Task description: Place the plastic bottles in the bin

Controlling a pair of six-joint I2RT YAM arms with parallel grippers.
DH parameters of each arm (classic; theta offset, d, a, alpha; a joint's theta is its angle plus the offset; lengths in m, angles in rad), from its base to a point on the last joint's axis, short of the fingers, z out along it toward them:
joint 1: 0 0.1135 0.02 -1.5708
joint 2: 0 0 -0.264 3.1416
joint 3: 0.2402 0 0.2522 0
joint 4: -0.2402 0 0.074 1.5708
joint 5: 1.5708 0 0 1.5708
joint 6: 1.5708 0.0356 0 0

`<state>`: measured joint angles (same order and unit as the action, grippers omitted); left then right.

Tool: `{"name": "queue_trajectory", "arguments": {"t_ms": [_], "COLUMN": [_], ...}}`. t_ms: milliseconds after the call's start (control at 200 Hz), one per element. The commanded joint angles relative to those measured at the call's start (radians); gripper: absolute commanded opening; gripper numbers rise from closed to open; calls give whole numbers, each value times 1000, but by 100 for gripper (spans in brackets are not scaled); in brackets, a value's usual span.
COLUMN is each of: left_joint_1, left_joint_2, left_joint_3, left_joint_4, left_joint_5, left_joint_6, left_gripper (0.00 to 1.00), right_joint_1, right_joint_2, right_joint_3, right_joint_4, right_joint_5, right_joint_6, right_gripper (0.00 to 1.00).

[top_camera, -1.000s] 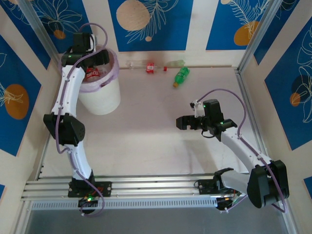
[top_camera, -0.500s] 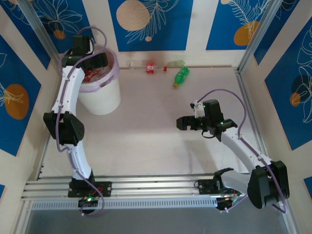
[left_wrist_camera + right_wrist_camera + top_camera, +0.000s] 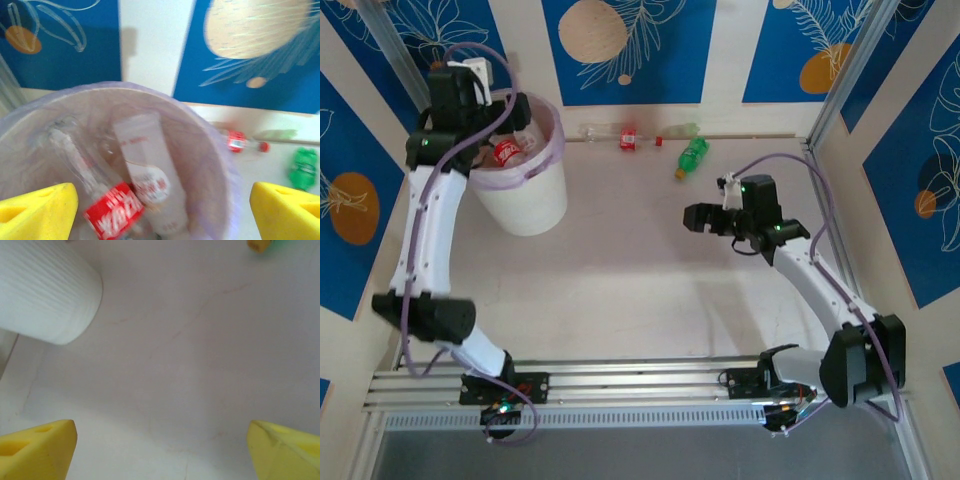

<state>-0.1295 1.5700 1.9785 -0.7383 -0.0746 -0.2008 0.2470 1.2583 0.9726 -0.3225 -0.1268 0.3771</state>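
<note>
left hand [image 3: 165,207] spread wide and empty above bin [image 3: 527,205] at upper left, bottles [image 3: 114,215] inside, right hand [image 3: 160,445] spread wide, empty, over desk [image 3: 180,365]

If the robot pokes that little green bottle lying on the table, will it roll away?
Probably yes: the small green plastic bottle lies on its side on the smooth white table, so it would likely roll. It looks small and light, so a nudge may shift it.

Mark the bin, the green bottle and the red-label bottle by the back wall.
bin [image 3: 534,203], top external view, outer white wall.
green bottle [image 3: 692,156], top external view, mid-body.
red-label bottle [image 3: 628,138], top external view, red label.
</note>
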Motion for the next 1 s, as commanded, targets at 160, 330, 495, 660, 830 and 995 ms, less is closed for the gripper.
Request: {"name": "queue_trajectory", "arguments": {"t_ms": [160,330,495,660,830,995], "left_joint_1": [-189,-292,-309,-335,-342,-344], "left_joint_2": [-300,-421,-457,-446,-421,-416], "left_joint_3": [-542,-859,-1180,-1347,-1412,-1416], "left_joint_4": [213,309,560,683,775,789], "left_joint_5": [43,79,254,266,297,294], "left_joint_6": [-167,-330,-561,-648,-695,-687], "left_gripper": [90,92,95,100,100,100], "right_joint_1": [-33,-25,-15,5,6,-6], "right_joint_2": [293,552,838,1063,1265,1374], "right_joint_3": [306,533,829,1093,1367,1500], "right_joint_4": [-34,-55,-162,-264,-398,-458], "right_joint_5": [203,348,396,419,441,437], "right_joint_6": [169,259,298,309,339,359], "right_gripper": [87,87,91,97,99,99]}}
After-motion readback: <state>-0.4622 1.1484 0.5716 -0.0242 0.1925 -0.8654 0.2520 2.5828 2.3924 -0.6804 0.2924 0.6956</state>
